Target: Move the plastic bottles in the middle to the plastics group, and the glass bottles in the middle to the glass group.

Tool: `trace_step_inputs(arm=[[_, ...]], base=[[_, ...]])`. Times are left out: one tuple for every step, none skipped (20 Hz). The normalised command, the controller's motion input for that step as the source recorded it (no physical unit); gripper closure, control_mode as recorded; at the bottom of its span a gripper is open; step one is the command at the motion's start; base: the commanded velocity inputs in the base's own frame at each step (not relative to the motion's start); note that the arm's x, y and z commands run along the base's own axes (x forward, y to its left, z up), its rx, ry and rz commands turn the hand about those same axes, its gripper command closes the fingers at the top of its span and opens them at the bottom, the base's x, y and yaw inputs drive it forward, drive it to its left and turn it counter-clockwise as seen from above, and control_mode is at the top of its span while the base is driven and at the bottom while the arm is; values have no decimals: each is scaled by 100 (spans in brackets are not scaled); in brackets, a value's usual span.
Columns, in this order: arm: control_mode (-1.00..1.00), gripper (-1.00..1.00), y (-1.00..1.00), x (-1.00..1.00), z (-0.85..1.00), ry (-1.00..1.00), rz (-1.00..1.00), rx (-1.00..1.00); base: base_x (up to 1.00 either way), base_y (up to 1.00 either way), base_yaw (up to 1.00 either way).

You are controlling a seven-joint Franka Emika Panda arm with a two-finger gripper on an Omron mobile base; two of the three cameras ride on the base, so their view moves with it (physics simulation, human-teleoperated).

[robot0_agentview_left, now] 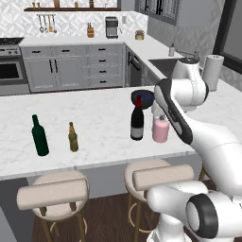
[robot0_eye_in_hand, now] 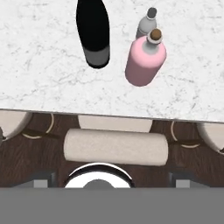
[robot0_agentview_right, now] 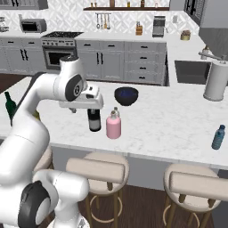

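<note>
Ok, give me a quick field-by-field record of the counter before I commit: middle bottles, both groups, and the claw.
middle, glass: tall dark wine bottle with red cap and squat pink bottle, both upright
middle, plastic: small clear slim bottle, just behind the pink one
glass group: tall dark-green wine bottle and small amber beer bottle, upright, at the counter's left end
plastics side: blue bottle near the counter's right end
claw: open, holding nothing, above the middle bottles
moved so far: none

No legible text, brand, number or sign appears. The pale label on the dark wine bottle (robot0_agentview_left: pixel 137 124), at centre frame in the left base view, is a blank band; its lettering, if any, cannot be resolved.
</note>
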Motion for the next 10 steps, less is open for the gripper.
trace_step_inputs(arm=[[-100, -100, -52, 0, 0, -31, 0, 0], [-100, -100, -57, 0, 0, -30, 0, 0], [-100, -100, -49, 0, 0, -29, 0, 0], [-100, -100, -39, 0, 0, -31, 0, 0], [-100, -100, -15, 0, 0, -31, 3, 0], [-100, -100, 0, 14, 0, -31, 9, 0], [-100, -100, 0, 26, 0, -29, 8, 0], [-100, -100, 0, 40, -19, -14, 6, 0], [-100, -100, 0, 26, -20, -14, 10, 0], [-100, -100, 0, 36, -22, -13, 11, 0]], base=[[0, 0, 0], [0, 0, 0], [0, 0, 0], [0, 0, 0], [0, 0, 0], [0, 0, 0], [0, 0, 0], [0, 0, 0], [0, 0, 0], [0, 0, 0]])
